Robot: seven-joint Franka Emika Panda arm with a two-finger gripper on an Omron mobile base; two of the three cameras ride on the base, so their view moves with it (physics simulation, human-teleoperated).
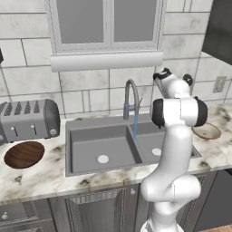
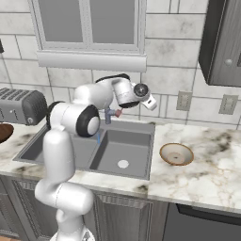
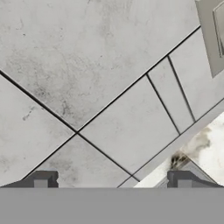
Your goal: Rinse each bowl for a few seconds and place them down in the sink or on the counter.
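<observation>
pale bowl [image 2: 176, 154]: tan with a whitish inside, upright on the desk [image 2: 207, 174] to the right of the sink, close beside the basin edge
dark bowl [image 1: 24, 154]: brown wood-grain, upright on the desk left of the sink, just in front of the toaster
sink [image 1: 90, 152]: grey double basin set into the desk, a white drain in each half; a thin blue stream falls from the gooseneck tap [image 1: 131, 97] near the divider
tool [image 3: 112, 181]: fingers wide apart, nothing between them, raised above the back of the sink and facing the tiled wall
desk: white-beige marble look with brown-grey veins, over grey panelled cabinets [image 1: 90, 208]
toaster [image 1: 28, 119]: grey, four slots, at the far left against the wall
wall [image 2: 169, 61]: large pale grey tiles, two outlets [image 2: 183, 100] on the right
window [image 1: 106, 27]: above the tap, with a pale sill
</observation>
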